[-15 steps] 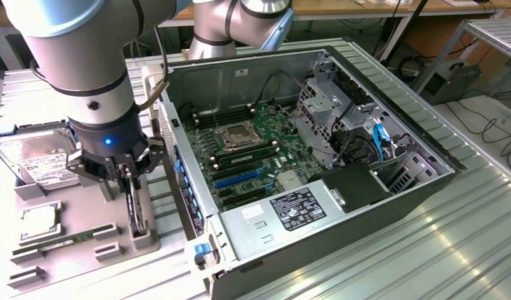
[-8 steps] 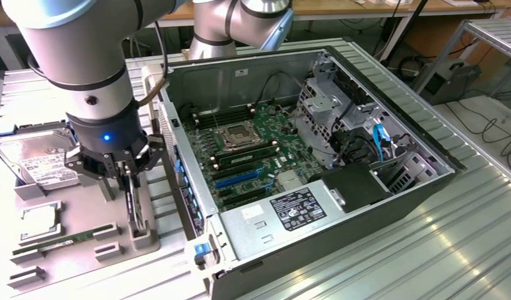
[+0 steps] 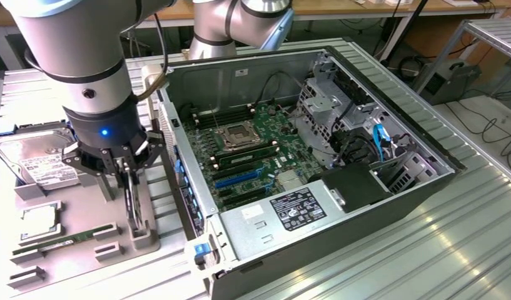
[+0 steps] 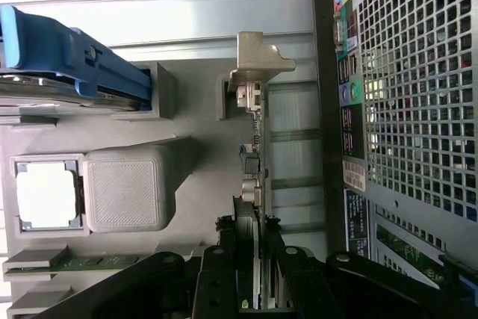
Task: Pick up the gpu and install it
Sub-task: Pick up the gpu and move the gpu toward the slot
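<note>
Pinching the one gpu [image 4: 251, 177] by its upper edge, the end effector [image 4: 250, 231] hangs above one grey holder [image 3: 80, 215]; one hard drive [image 3: 38, 156] lies just beside it.

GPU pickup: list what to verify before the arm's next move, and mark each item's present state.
1. Gripper lined up on the gpu: ok, the card stands edge-on between its fingers.
2. Grip closed: ok, the fingers look pressed against both faces of the card.
3. gpu clear of the gray tray: not ok, it stands in its holder slot.
4. Computer case open: ok, the side is off and the motherboard is exposed.
5. Blue expansion slot free: ok, nothing is plugged into it.
</note>
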{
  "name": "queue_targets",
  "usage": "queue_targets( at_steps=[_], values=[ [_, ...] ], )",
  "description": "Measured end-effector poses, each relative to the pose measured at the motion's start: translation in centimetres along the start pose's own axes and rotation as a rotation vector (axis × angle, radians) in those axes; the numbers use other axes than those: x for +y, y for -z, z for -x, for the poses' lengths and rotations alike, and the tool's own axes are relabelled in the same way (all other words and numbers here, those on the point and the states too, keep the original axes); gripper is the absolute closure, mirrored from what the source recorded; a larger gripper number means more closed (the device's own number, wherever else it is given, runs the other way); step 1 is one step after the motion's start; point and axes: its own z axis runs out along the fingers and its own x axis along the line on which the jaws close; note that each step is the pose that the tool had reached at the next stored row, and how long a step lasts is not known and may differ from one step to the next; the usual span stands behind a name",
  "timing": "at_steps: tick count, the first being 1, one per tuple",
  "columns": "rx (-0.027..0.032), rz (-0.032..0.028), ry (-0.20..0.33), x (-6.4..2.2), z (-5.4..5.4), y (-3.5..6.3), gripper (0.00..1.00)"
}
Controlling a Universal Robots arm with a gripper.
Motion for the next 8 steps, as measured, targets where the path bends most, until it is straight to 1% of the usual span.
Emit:
queue_targets(
  at_steps=[8],
  values=[
    [0.0000,-0.0001,0.000,0.01,0.02,0.59,0.74]
  ],
)
